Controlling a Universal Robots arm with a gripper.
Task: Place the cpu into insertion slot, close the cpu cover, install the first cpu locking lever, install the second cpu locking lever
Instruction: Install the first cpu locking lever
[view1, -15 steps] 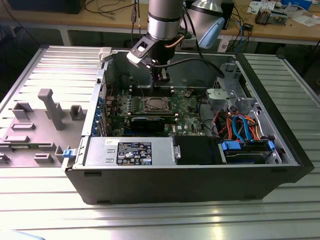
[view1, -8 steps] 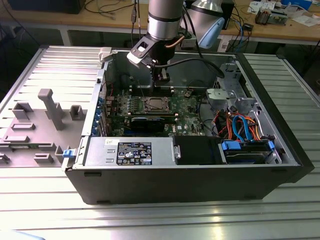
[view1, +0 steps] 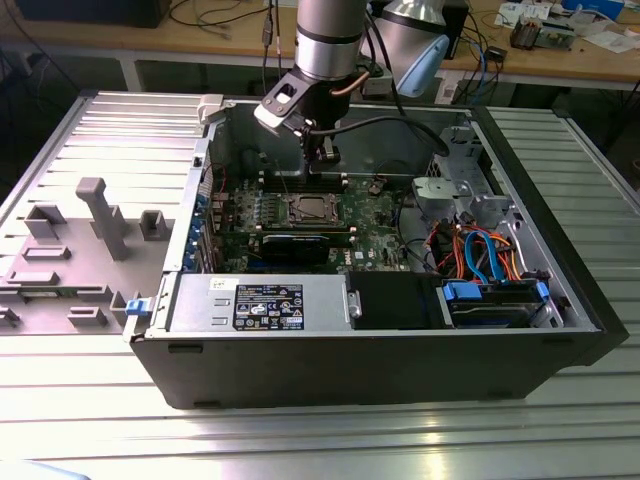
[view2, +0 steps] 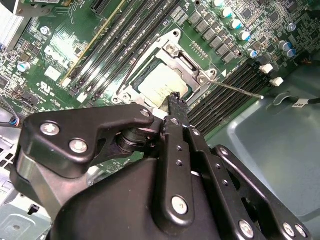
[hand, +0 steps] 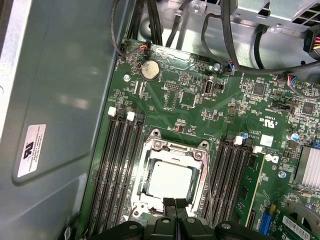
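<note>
The cpu (hand: 170, 181), a pale silver square, lies in the insertion slot (view1: 310, 209) on the green motherboard. The cpu cover (hand: 172, 150), a silver metal frame, lies flat around it, and the chip shows through its window in both wrist views. A thin wire locking lever (view2: 235, 89) sticks out sideways over the black memory slots, free of its catch. A second thin lever (view2: 128, 70) curves along the opposite side of the socket. My gripper (hand: 175, 202) hangs shut just above the socket's edge, its black fingertips (view2: 176, 101) pressed together with nothing between them.
The socket sits inside an open computer case (view1: 200, 300) on a ribbed metal table. Black memory slots (hand: 117, 170) flank it on both sides. A grey power-supply box (view1: 260, 305) lies at the front, and a drive cage with orange and blue cables (view1: 480, 250) is on the exterior view's right.
</note>
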